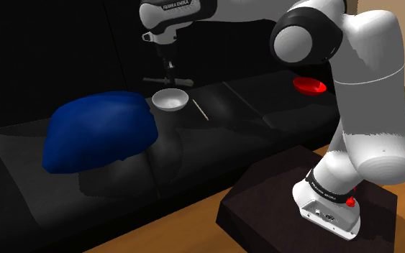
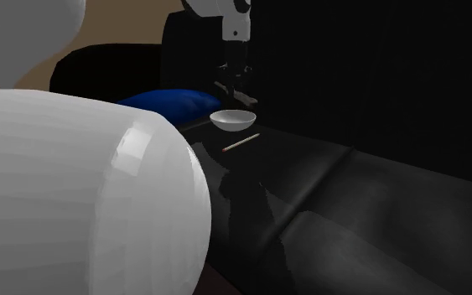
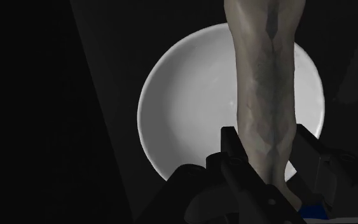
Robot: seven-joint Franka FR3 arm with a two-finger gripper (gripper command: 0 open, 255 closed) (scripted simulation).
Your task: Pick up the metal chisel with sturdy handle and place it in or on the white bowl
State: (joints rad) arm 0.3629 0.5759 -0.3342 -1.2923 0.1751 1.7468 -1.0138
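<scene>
Hanging crosswise above the round white bowl (image 3: 184, 108), the long, dull grey-brown chisel (image 3: 263, 95) is pinched by the all-black two-finger gripper (image 3: 266, 137), one finger pressed on each flank. In the shoulder view a gap shows between chisel and bowl, so I judge the step in hand to be the lowering and release.

To do it well, descend straight down with the chisel's middle over the bowl's hollow. The tool looks about as long as the bowl is wide, so it will likely rest across the rim. Spread the fingers only when it is close above, or a drop may tip the bowl.

A thin pale stick (image 1: 199, 109) lies just beside the bowl on the dark sofa seat (image 1: 265, 115), and a blue cushion (image 1: 100, 133) sits near. Neither blocks the way down.
</scene>
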